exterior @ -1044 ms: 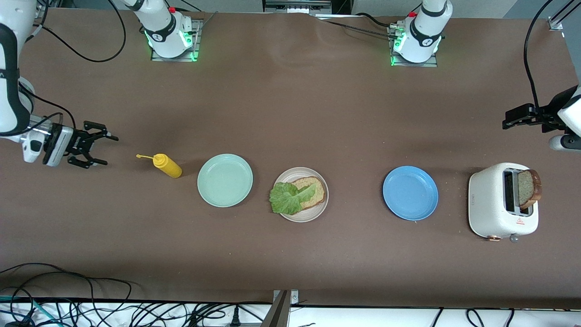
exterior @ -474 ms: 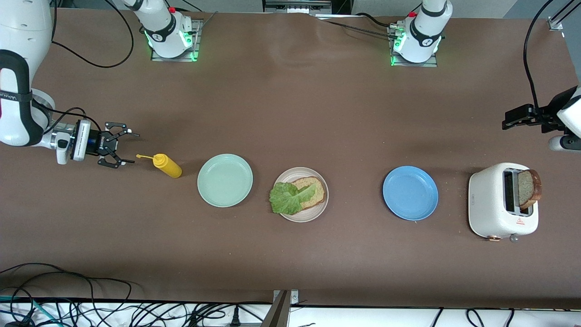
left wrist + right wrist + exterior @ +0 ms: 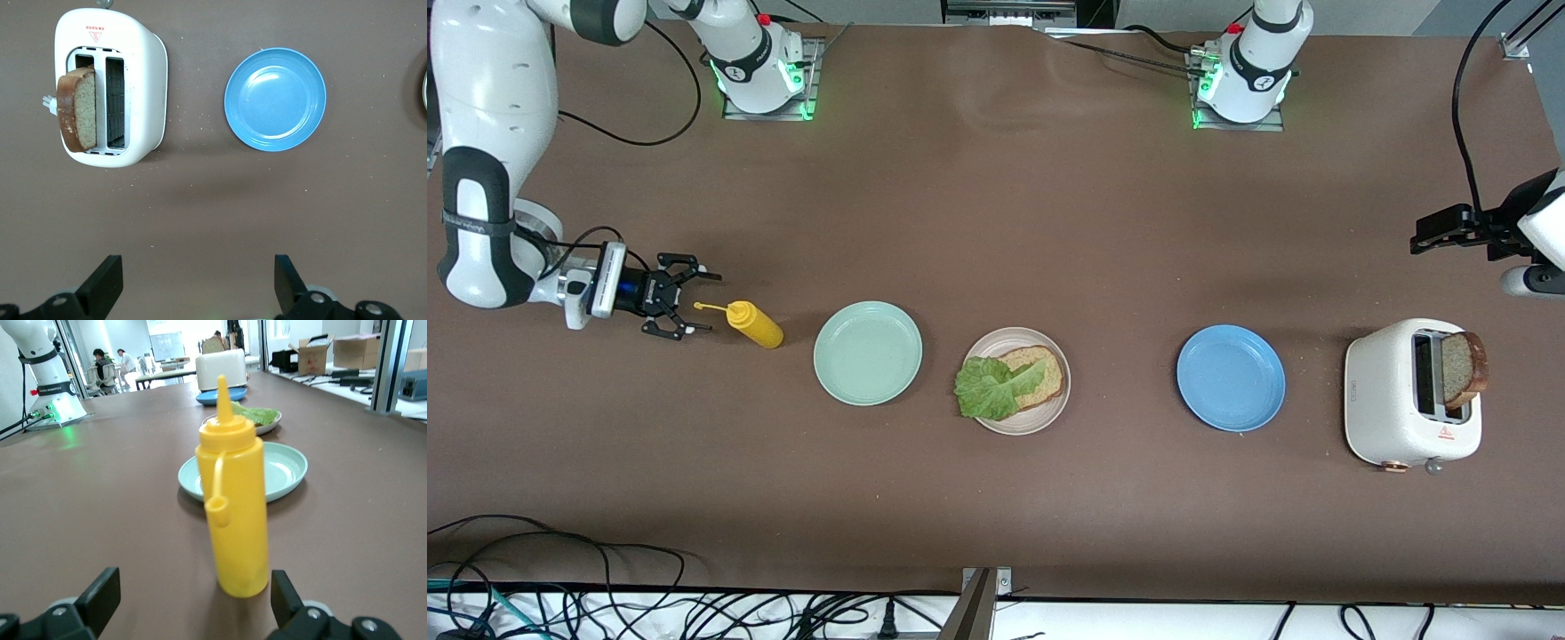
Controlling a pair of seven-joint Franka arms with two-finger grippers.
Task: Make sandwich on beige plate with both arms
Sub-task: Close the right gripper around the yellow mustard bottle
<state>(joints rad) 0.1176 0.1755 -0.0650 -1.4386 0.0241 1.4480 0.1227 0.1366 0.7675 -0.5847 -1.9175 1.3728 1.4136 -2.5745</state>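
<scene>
Sandwich half-built on beige plate, mid-surface: one bread slice under lettuce; second slice in toaster. Right gripper, fingers apart, has moved in low over the last second, now just beside yellow squeeze bottle — sauce likely next. Left gripper waits, fingers apart, above the surface near the toaster.

A robotics lab: arm bases bolted to a brown counter, loose cables, cardboard boxes
</scene>
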